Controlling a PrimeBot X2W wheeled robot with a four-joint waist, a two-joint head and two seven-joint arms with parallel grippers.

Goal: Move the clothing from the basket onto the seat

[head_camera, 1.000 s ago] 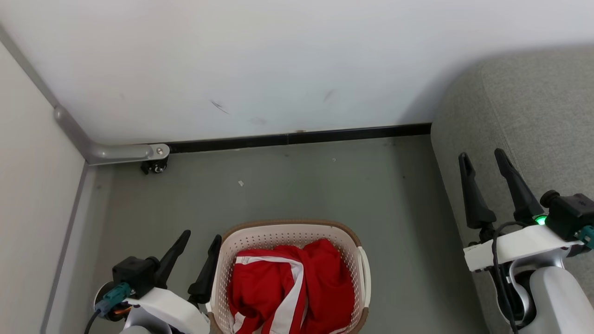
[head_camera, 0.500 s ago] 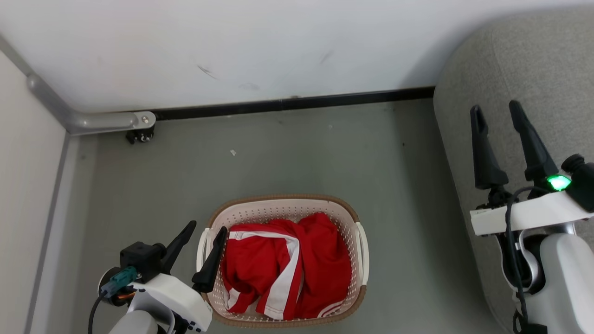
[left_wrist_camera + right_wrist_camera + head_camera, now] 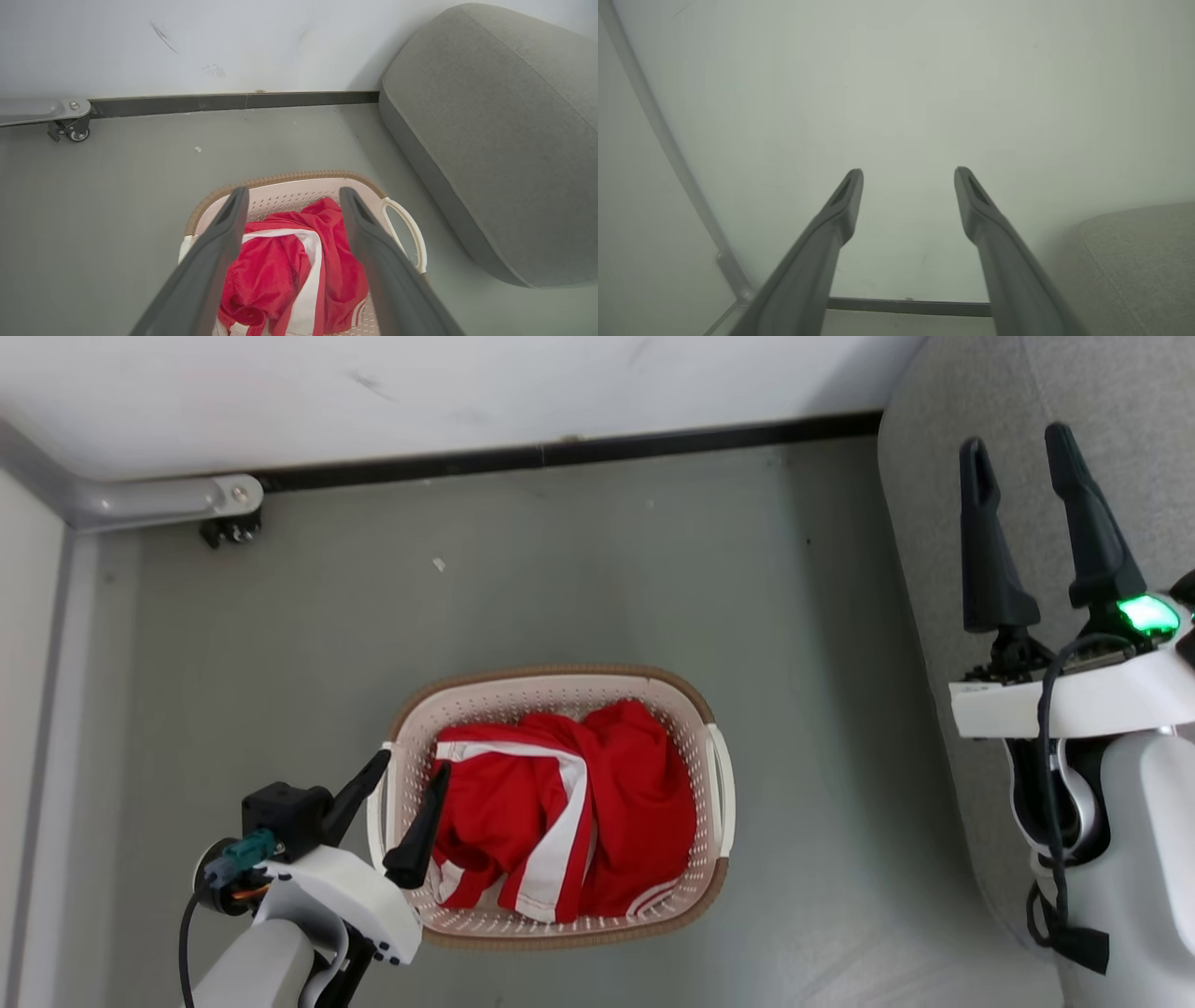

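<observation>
Red clothing [image 3: 560, 821] with white stripes lies crumpled in the cream basket [image 3: 551, 686] on the grey floor; the left wrist view shows the clothing [image 3: 280, 275] and the basket [image 3: 289, 179] too. My left gripper [image 3: 409, 767] hangs open over the basket's left rim, one finger inside, one outside. In its own view the left gripper [image 3: 292, 193] frames the clothing without touching it. My right gripper [image 3: 1016, 434] stands open and empty above the grey seat [image 3: 1130, 411], and in its own view the right gripper [image 3: 908, 173] faces the wall. The seat [image 3: 495, 140] stands right of the basket.
A white wall with a black skirting [image 3: 579, 453] runs along the far side. A grey metal frame foot with a small caster [image 3: 229, 527] sits at the far left corner. Bare grey floor [image 3: 653, 569] lies between the basket, wall and seat.
The head camera has tilted down, so the whole picture has shifted up. My left gripper has moved down at the basket's left rim. The clothing lies unchanged.
</observation>
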